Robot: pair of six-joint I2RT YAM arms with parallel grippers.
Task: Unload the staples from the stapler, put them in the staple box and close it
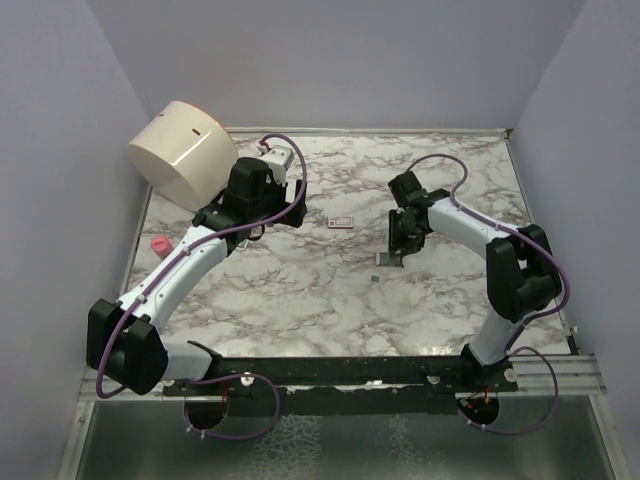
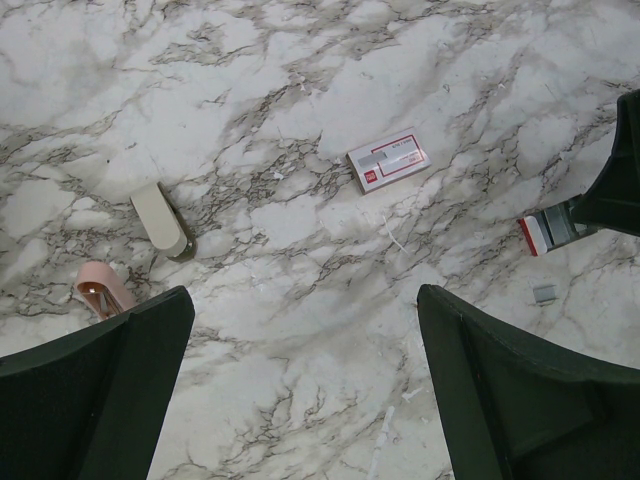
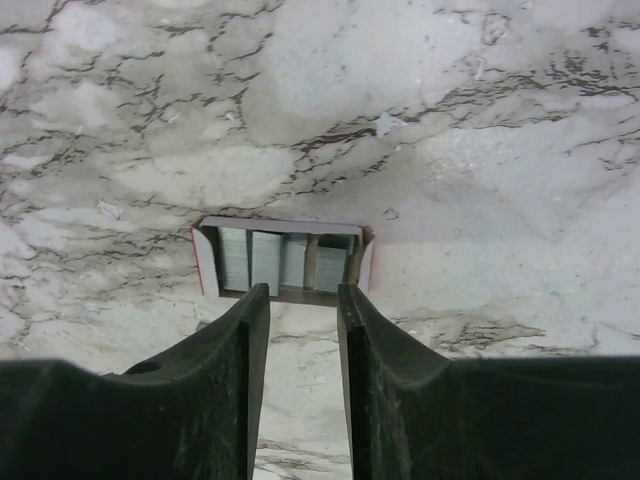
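Your left pincer (image 2: 303,295): wide open, empty, hovering | your right pincer (image 3: 303,290): narrowly parted, empty, tips at staple box (image 3: 285,262), likely for drop-off | stapler (image 2: 160,218): on surface (image 2: 300,60), well apart, untouched

White-and-black left arm (image 1: 190,255) stretches forward, its black two-finger left gripper (image 2: 303,300) spread wide, pointing forward at a slant. White-and-black right arm (image 1: 470,225) hooks inward, black two-finger right gripper (image 3: 302,292) aimed down, fingers narrowly parted.

Overhead overview, two downward wrist close-ups
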